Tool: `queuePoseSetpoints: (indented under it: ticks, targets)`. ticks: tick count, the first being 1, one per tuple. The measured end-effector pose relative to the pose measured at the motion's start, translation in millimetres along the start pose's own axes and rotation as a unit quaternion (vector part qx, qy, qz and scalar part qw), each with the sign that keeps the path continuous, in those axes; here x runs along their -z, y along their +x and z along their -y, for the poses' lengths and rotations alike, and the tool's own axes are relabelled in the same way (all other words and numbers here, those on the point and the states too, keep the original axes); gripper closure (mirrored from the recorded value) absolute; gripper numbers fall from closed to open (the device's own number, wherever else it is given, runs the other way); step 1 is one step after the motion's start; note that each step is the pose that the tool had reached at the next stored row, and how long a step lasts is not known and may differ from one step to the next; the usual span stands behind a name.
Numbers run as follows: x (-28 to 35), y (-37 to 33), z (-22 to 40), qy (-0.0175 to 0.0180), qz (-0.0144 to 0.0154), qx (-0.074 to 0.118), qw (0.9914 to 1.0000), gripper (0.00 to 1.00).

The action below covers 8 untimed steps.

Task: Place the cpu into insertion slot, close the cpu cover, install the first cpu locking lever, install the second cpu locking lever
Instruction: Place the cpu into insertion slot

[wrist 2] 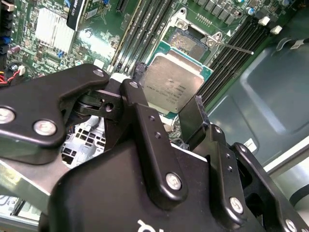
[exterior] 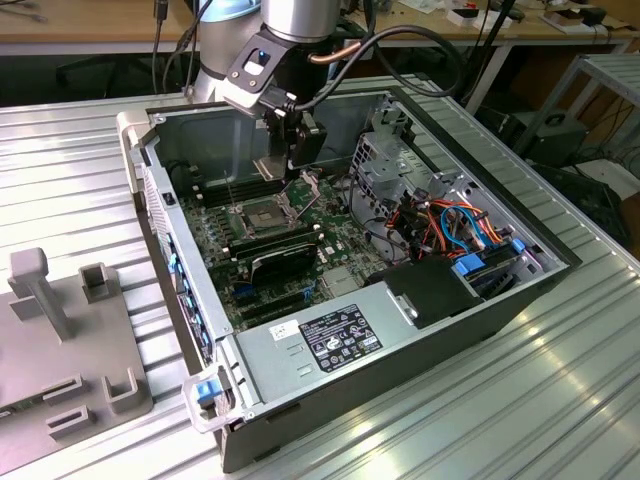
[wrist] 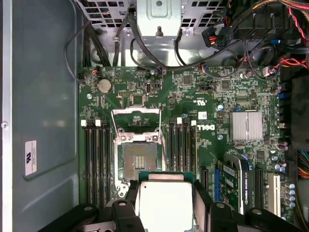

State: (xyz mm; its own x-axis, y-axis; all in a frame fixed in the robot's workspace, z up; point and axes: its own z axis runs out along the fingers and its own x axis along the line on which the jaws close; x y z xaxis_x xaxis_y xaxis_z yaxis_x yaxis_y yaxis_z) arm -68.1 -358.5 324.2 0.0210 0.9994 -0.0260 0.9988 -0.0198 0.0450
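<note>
My gripper (wrist: 165, 209) is shut on the cpu (wrist: 164, 199), a flat silver-grey square with a pale rim, gripped on two opposite edges by the black fingers (wrist 2: 140, 111). The cpu (wrist 2: 174, 84) hangs above the motherboard, just beside the insertion slot (wrist: 139, 157). That slot is a square black socket with its dark pin field bare. The cpu cover (wrist: 136, 118) is swung open on its hinge beyond the slot. Thin locking levers (wrist: 161, 140) stand loose along the socket's sides. In the exterior view the gripper (exterior: 300, 152) hovers inside the open computer case above the insertion slot (exterior: 262, 212).
Long black memory slots (wrist: 96, 154) flank the socket on both sides. A finned heatsink (wrist: 246, 125) and expansion slots lie further off. The labelled power-supply box (exterior: 330, 335), a drive cage (exterior: 400, 160) and coloured cables (exterior: 460, 225) fill the case. A grey fixture (exterior: 60, 340) stands at the exterior view's left.
</note>
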Motion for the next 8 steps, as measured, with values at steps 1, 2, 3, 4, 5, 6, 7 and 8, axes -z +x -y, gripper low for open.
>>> queuePoseSetpoints:
  ticks: [1,2,3,4,5,6,7,8]
  targets:
    - [-0.1,0.0,0.0,-0.0001,-0.0001,0.000,1.00000,0.47]
    - [-0.1,0.0,0.0,-0.0001,-0.0001,0.000,1.00000,0.47]
    - [-0.1,0.0,0.0,-0.0001,-0.0001,0.000,1.00000,0.47]
    - [-0.1,0.0,0.0,-0.0001,-0.0001,0.000,1.00000,0.47]
    - [-0.1,0.0,0.0,-0.0001,-0.0001,0.000,1.00000,0.47]
    - [-0.1,0.0,0.0,-0.0001,-0.0001,0.000,1.00000,0.47]
    - [-0.2,0.0,0.0,-0.0001,-0.0002,0.000,1.00000,0.47]
    - [-0.1,0.0,0.0,-0.0001,-0.0002,0.001,1.00000,0.47]
